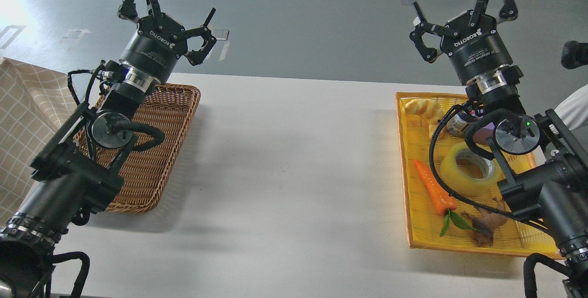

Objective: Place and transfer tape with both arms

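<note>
The tape (464,171), a translucent yellow roll with a grey-white printed core, lies flat in the yellow tray (415,238) at the right, partly behind my right arm's cable and wrist. My right gripper (461,13) is raised high above the tray's far end, fingers spread open and empty. My left gripper (167,15) is raised above the far end of the brown wicker basket (151,169) at the left, fingers spread open and empty. Both grippers are far from the tape.
The yellow tray also holds an orange carrot (433,187) with green leaves, a bread roll (422,107), a small bottle (457,123), a purple item, and a brown root-like piece (484,224). A checked cloth (25,119) lies at far left. The white table (294,160) spans between basket and tray.
</note>
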